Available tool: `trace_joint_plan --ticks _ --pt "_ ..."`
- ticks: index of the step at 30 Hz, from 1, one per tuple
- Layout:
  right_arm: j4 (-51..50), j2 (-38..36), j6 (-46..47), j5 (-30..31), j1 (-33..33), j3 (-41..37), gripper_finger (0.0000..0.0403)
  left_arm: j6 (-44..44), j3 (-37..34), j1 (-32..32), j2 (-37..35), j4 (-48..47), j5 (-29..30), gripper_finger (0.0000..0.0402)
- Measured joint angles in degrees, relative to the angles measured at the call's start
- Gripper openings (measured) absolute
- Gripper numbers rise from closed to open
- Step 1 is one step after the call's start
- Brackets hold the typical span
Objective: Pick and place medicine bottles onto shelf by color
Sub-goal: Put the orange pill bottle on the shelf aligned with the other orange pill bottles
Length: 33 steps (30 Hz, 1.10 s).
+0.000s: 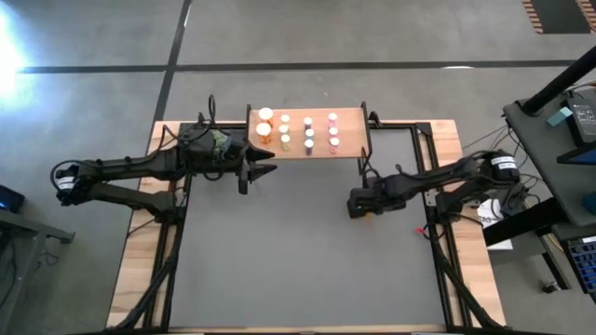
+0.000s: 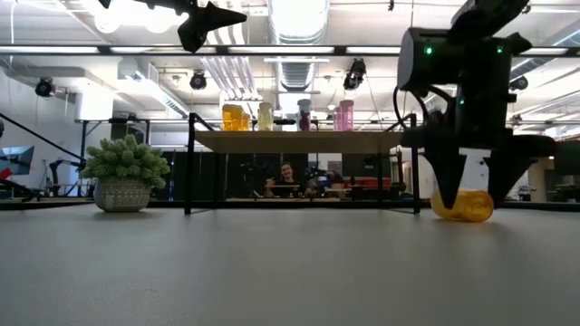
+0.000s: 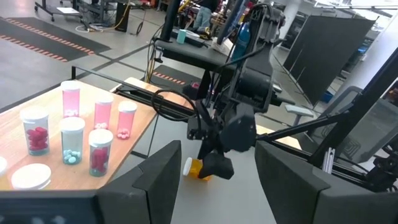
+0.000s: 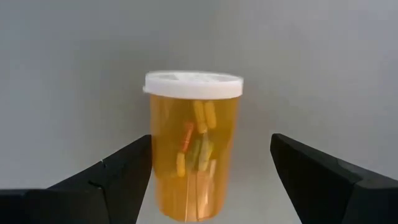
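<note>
Right gripper (image 4: 211,180) hung spread wide, unclenched, straddling the orange translucent plastic pill bottle with white cap (image 4: 193,146) lying on its side on the grey table (image 1: 307,261), near the light-wood shelf (image 1: 349,116). Round body could roll away if one finger touched first. Left gripper (image 3: 214,180) partly spread, empty, beside the shelf. Workshop room behind.
</note>
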<state>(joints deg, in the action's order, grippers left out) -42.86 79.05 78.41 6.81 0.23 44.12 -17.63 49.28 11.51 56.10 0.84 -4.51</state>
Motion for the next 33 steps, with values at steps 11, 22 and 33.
trace_joint_plan --ticks 11,22,33 --pt "0.2 2.4 -2.0 -3.4 0.0 0.1 0.0271 0.0 0.0 0.0 0.0 -0.2 0.0 0.019" --pt "0.4 2.3 -2.2 -3.8 0.0 0.1 0.0211 0.0 0.0 0.0 0.0 -0.2 0.0 0.019" --pt "1.6 0.8 -6.0 -3.8 0.0 1.4 0.0189 -0.1 0.0 0.0 0.0 -0.1 0.0 0.019"
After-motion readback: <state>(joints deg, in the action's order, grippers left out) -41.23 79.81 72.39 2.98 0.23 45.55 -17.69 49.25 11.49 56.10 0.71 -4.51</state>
